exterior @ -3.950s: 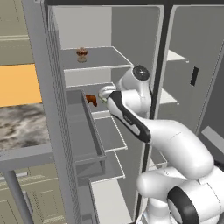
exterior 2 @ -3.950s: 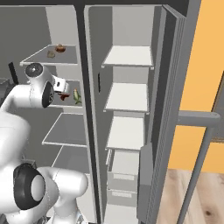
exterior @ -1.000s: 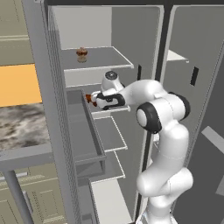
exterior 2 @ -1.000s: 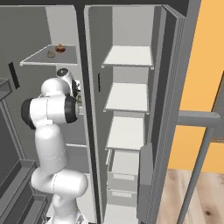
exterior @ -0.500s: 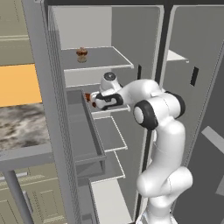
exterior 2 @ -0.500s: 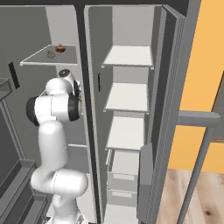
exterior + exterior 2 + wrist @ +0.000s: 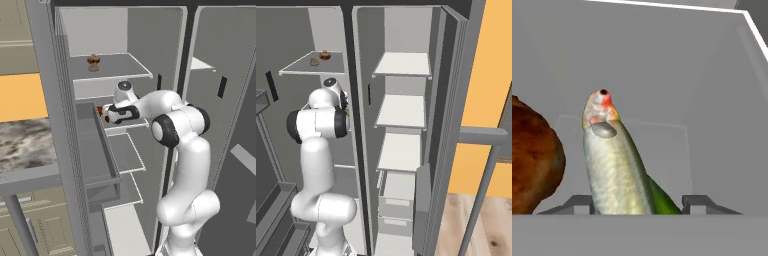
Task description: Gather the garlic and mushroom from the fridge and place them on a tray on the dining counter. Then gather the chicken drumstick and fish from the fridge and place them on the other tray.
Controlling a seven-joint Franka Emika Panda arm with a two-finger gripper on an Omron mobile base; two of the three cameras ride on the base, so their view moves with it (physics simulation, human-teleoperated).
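The gripper (image 7: 635,204) reached into the open fridge (image 7: 165,45) over a middle shelf (image 7: 125,125), its fingertips (image 7: 696,202) standing either side of the fish (image 7: 614,165); whether they pressed on it could not be told. The fish lay lengthwise away from the hand, head farthest, with a brown drumstick (image 7: 532,157) just beside it. Two small items stood on the shelf above.

A small brown mushroom and a garlic sit on an upper shelf. An orange wall (image 7: 20,97) shows above a marble-topped cabinet (image 7: 22,145). Olive-beige panelled cabinet fronts (image 7: 42,227) stand low down; light wooden floor (image 7: 456,227) lies lower right.
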